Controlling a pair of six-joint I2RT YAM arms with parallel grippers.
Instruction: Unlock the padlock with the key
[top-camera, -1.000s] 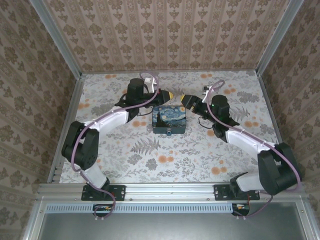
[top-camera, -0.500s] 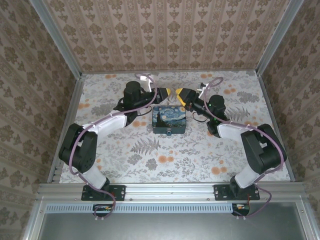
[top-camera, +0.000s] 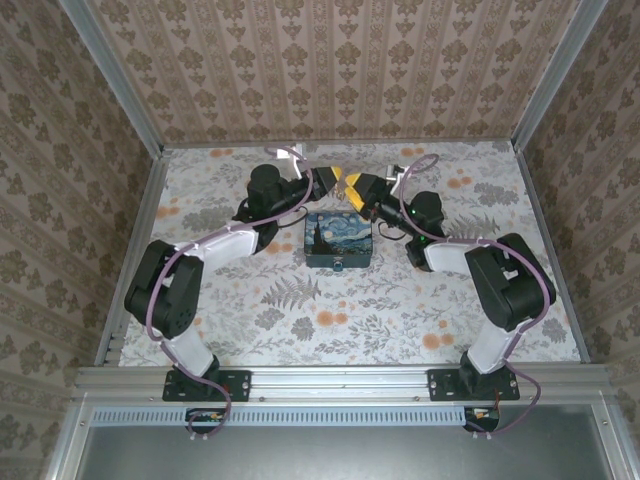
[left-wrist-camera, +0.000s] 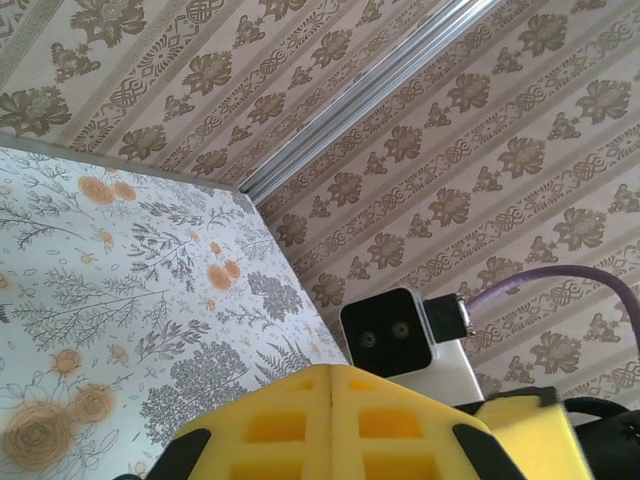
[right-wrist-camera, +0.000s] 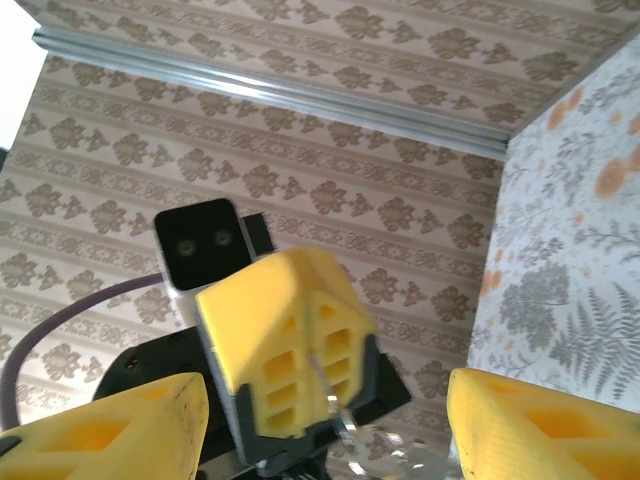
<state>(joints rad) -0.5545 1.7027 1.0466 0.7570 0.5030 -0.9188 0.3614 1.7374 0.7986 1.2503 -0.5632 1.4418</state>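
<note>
Yellow jaws of the left gripper (top-camera: 335, 181) sat clamped on a thin glint, probably the key (right-wrist-camera: 340, 405), facing the right gripper (top-camera: 353, 187) and its parted jaws. The padlock (top-camera: 341, 266) seemed to hang on the box's (top-camera: 338, 238) near side; we judged the handover needed a square, firm pinch.

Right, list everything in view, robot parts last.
painted box: one, dark blue with yellow swirls, table centre.
padlock: one, tiny, bluish, at the box's near edge; too small for detail.
thin shiny piece: one, silvery, under the left gripper's fingertips; too blurred to name.
table: one, white cloth with grey ferns, orange flowers.
walls: three, beige patterned paper, around the table.
left gripper: one, yellow fingers, shut, over the box's far edge.
right gripper: one, yellow fingers, open, facing the left's tips.
</note>
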